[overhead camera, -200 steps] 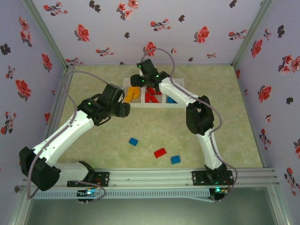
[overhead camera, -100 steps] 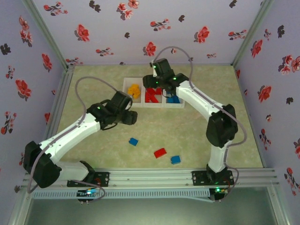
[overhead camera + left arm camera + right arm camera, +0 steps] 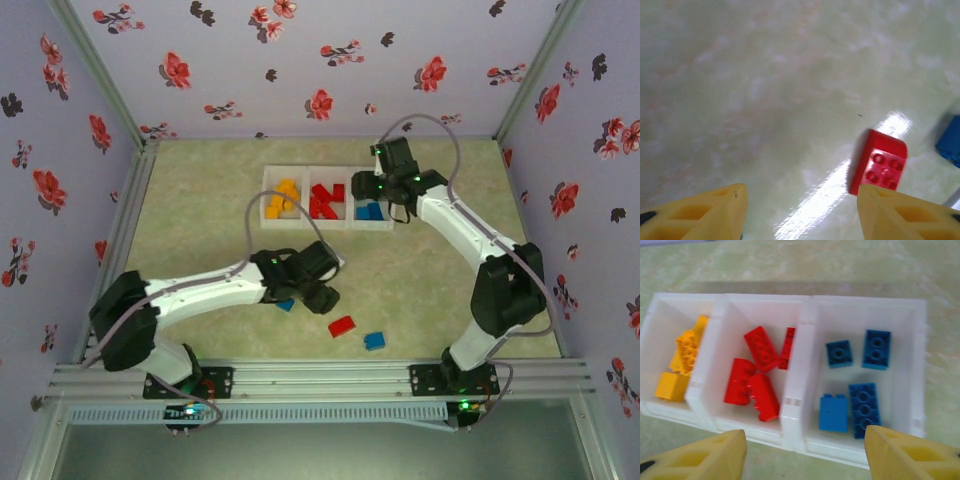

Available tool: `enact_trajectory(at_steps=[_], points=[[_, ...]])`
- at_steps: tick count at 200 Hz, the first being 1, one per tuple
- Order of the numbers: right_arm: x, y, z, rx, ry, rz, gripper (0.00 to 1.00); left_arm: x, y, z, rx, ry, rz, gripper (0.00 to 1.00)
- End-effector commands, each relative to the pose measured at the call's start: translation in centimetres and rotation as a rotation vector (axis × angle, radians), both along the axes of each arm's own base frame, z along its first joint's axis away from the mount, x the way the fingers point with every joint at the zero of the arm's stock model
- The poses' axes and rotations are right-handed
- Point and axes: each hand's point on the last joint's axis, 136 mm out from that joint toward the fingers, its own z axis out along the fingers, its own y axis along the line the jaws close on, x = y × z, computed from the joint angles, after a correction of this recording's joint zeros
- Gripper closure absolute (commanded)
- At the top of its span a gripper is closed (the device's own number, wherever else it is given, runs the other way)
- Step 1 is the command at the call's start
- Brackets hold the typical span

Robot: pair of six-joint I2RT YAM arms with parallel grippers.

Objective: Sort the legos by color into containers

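1. Sorting looks nearly finished. The containers [image 3: 805,299] sit just ahead of the right pincer [image 3: 804,440]. Seen from it, the left bin holds orange-yellow bricks [image 3: 685,352], the middle bin red bricks [image 3: 760,347] and the right bin blue bricks [image 3: 862,405]. No colour is mixed.
2. Three legos lie loose on the table [image 3: 765,75]. A red brick [image 3: 879,162] is just ahead and to the right of the left pincer [image 3: 800,200], and a blue brick [image 3: 950,142] lies further right. In the top view a second blue brick [image 3: 285,304] peeks out beneath the left arm, just behind that pincer.
3. The left pincer stands moderately wide with nothing between its fingers, over bare table. The right pincer is also parted and empty, above the near wall of the containers.
4. The legos are hard, glossy plastic blocks with round studs on top and crisp edges. The red brick shows four studs and one sloped side. The containers are milky, translucent, thin-walled square bins joined in a row. The table is a smooth, pale green marbled sheet that throws a bright glare streak. The pincer fingers are matt yellow wedges with recessed pockets.
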Motion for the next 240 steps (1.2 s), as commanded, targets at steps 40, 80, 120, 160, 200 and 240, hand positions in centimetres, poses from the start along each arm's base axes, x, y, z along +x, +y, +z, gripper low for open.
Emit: enact_trajectory(at_steps=[40,80,120,160,200,240], points=[[-0.9,-3.6,2.2,0.058,-0.022,-0.069,0.35,-4.9,-7.6,-0.3,0.019,0.041,-0.329,0.41],[-1.3,-4.2,2.2,0.055,-0.018,-0.074,0.34,-7.7,-8.9,-1.1,0.059,0.086,-0.432,0.4],[-1.5,-4.3,2.5,0.064,-0.023,-0.077,0.33,-9.2,-9.3,-2.3,0.123,0.106,-0.489,0.41],[-1.5,-4.2,2.3,0.066,-0.016,-0.074,0.31,-9.6,-9.9,-3.4,0.159,0.12,-0.518,0.41],[-1.6,-4.3,2.3,0.061,-0.013,-0.074,0.29,-10.2,-10.4,-4.1,0.178,0.137,-0.552,0.41],[-1.7,-4.3,2.2,0.058,-0.01,-0.071,0.27,-10.4,-10.7,-4.7,0.195,0.151,-0.565,0.41]])
